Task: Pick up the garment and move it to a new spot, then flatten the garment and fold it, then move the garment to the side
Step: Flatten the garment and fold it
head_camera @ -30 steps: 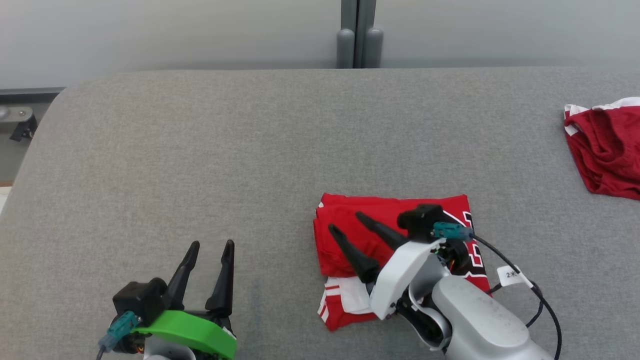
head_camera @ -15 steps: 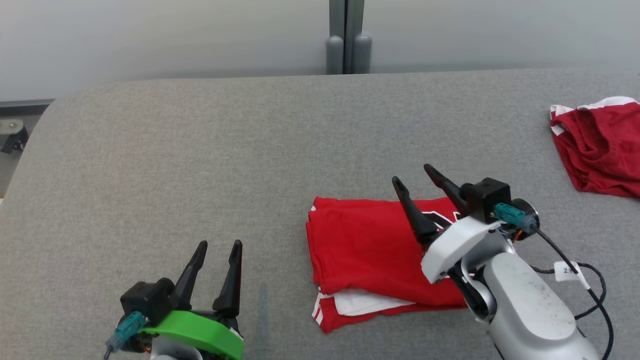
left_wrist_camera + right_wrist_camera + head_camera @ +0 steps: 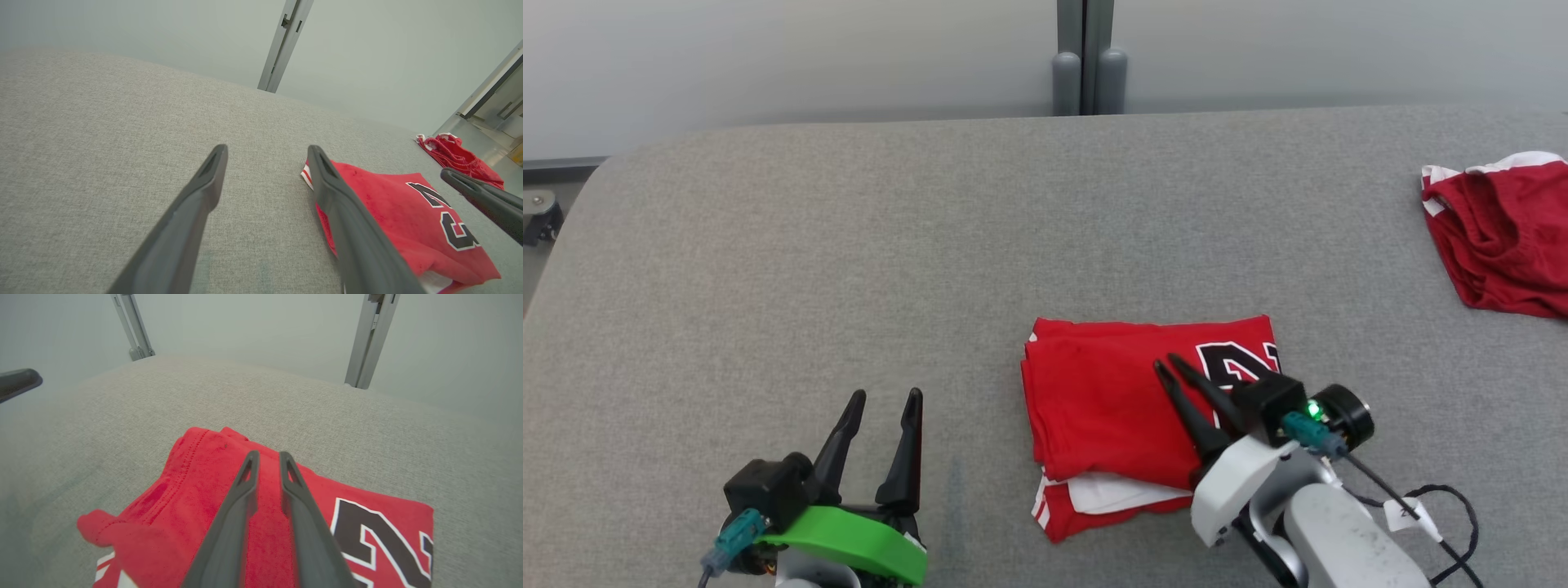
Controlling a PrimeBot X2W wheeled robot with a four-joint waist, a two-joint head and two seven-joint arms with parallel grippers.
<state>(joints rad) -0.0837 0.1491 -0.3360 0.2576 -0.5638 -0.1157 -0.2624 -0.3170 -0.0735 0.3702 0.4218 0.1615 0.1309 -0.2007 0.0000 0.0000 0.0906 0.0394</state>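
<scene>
While the left end effector (image 3: 886,395) sits low over the bare gray fabric of the desk (image 3: 849,245) with its 2 dark fingers spread wide and nothing between them, the right end effector (image 3: 1167,362) points across the folded red garment (image 3: 1111,400). In the right wrist view its 2 fingers are drawn close, with a narrow slit between them through which red cloth shows; no fold is pinched there, and I cannot tell whether the tips touch the fabric. The garment lies near the front middle of the desk, just right of the left end effector, as a roughly square stack of layers. A black number with a white outline (image 3: 1233,367) shows at its far right corner, beside the right end effector's fingers. White and red striped trim (image 3: 1094,494) peeks from under the near edge. A 2nd red garment (image 3: 1503,237) with white trim lies crumpled at the desk's far right, well apart from the folded one.
</scene>
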